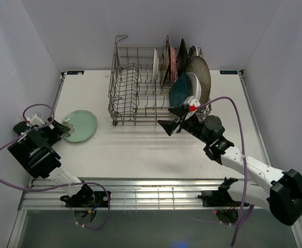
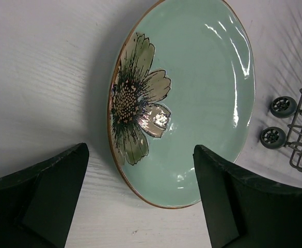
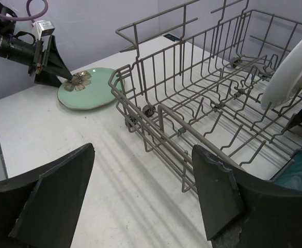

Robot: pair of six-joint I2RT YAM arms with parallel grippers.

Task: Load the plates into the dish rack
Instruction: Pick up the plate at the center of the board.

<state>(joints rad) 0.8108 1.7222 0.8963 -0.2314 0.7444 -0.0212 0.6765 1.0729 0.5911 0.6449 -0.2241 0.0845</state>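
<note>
Two robot pincers, both spread wide, neither gripping anything.
Left pincer (image 2: 140, 150) hovers at the rim of the pale green plate (image 2: 202, 93) lying on the tabletop (image 1: 140, 150); right pincer (image 1: 174, 119) hangs beside the dish rack (image 1: 135, 95), where other plates (image 1: 189, 72) stand.

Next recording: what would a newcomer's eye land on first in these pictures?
The pale green flower plate lies alone at the left of the table, the left pincer open over its flowered rim. Behind, the grey wire dish rack holds a crowded row of upright plates at its right end, and the right pincer hangs open by that end's near side.
</note>
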